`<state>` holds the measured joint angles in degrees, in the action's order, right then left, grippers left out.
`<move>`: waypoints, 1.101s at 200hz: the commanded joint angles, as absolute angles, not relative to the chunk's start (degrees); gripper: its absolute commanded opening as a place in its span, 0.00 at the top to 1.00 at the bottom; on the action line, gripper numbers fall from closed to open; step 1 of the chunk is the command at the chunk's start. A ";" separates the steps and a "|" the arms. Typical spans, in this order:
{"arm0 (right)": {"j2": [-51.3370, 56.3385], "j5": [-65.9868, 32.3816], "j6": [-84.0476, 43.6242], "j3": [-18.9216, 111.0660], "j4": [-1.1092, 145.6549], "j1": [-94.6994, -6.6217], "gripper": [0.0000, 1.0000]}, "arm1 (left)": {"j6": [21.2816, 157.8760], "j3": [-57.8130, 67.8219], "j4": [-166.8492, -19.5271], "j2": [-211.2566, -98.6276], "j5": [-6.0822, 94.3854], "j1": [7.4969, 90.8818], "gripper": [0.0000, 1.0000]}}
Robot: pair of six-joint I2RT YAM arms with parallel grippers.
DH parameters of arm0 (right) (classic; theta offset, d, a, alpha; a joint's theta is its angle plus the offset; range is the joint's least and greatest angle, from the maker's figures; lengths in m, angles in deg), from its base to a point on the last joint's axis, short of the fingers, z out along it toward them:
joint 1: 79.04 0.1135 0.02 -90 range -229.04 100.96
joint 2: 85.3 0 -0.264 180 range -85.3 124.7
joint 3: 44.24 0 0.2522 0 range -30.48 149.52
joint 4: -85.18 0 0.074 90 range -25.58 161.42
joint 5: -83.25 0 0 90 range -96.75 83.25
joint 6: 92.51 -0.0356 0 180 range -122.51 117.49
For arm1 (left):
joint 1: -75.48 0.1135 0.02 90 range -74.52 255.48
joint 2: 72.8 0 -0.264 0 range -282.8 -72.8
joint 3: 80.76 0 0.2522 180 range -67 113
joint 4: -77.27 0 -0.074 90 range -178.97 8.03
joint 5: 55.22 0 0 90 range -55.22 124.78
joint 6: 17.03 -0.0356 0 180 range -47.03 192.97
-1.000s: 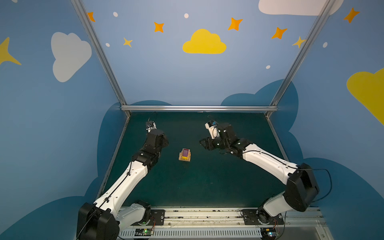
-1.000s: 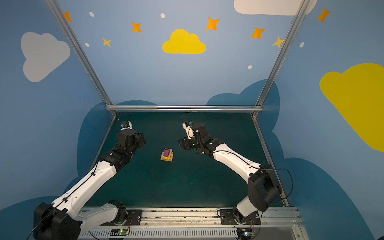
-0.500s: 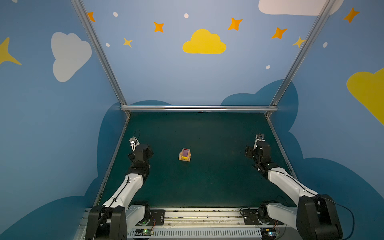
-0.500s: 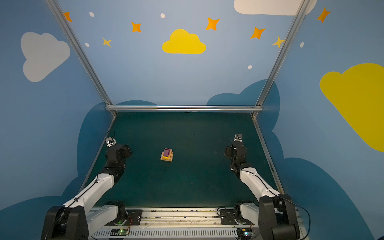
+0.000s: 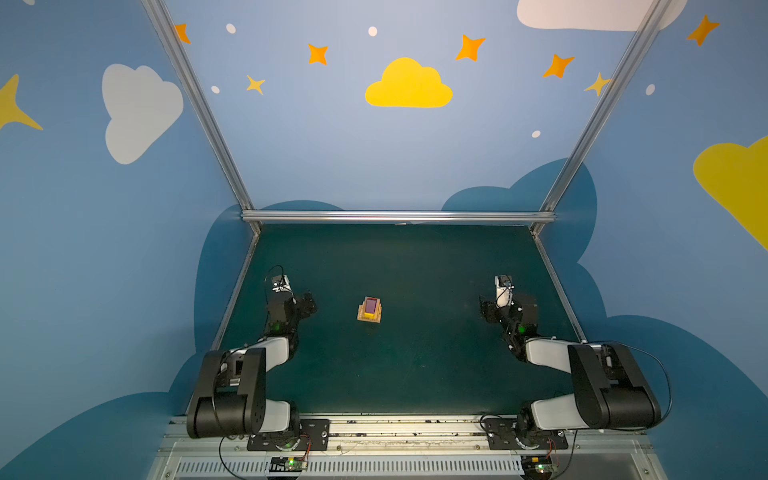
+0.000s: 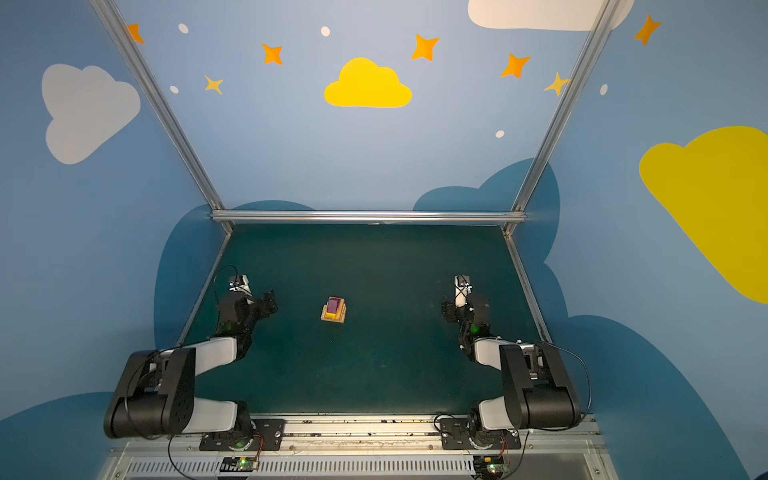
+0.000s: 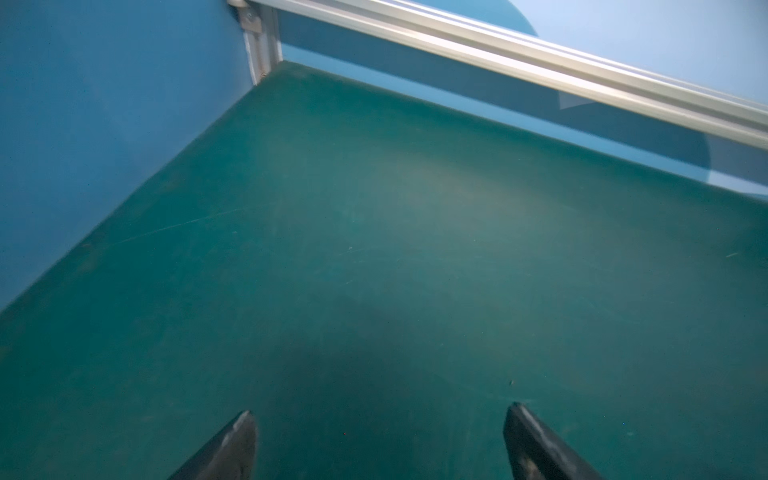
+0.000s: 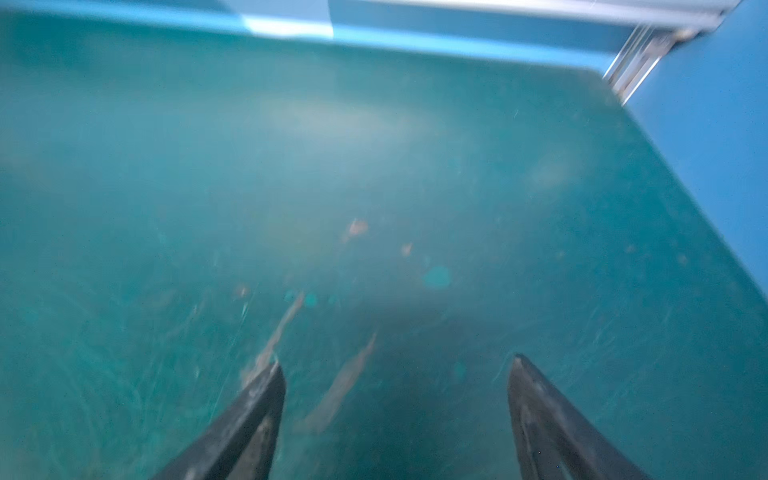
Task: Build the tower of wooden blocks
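**Two claws spread wide, tower standing alone mid-worktop**

Both arms are sitting folded back at the sides of the green worktop [image 5: 415, 266]. The left claw [image 5: 306, 301] and the right claw [image 5: 487, 309] are each hanging well apart from the tower [image 5: 369, 310]. In the wrist views the left claw [image 7: 380, 411] and the right claw [image 8: 395, 361] are showing their jaws spread, with only bare mat between them. Neither is gripping anything.

In both top views the tower [image 6: 333, 310] is standing near the middle of the worktop, between the two arms. It is stepping up from a tan plank base through a yellow layer to a purple cube [image 5: 371, 306] on top. No loose blocks are showing anywhere on the mat, so the build is looking finished.

The blocks are likely handling as light, stiff wood with smooth faces, merely resting on one another. A sideways nudge would probably be sliding a layer off. Any further hold is best taken on a single block's two opposite flat sides, coming straight down from above.

Compared with a second ago, both arms have pulled away. Then they were reaching in close on either side of the tower; now they are tucked back toward their bases. The tower itself is sitting where it was.
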<state>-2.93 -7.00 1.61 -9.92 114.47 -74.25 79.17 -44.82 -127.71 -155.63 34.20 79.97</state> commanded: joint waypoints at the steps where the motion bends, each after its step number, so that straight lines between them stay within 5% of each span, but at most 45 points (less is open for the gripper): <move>1: 3.11 -11.01 1.20 -10.90 126.89 -75.49 0.18 | 77.82 -45.02 -134.99 -159.65 39.38 80.14 0.06; 17: 1.13 -7.32 -2.38 -6.60 114.66 -77.14 0.16 | 77.83 -43.79 -133.60 -160.22 39.36 80.17 0.00; 31: 3.58 -7.63 -2.50 -9.00 124.06 -77.42 0.12 | 77.81 -43.79 -133.92 -160.49 39.00 80.05 0.00; 45: 1.23 -7.86 -2.28 -7.13 116.26 -77.40 0.12 | 77.63 -43.70 -133.51 -160.27 38.61 79.81 0.00; 220: 1.89 -7.73 -2.51 -7.72 118.73 -77.31 0.12 | 76.76 -42.99 -132.21 -160.51 35.57 78.21 0.00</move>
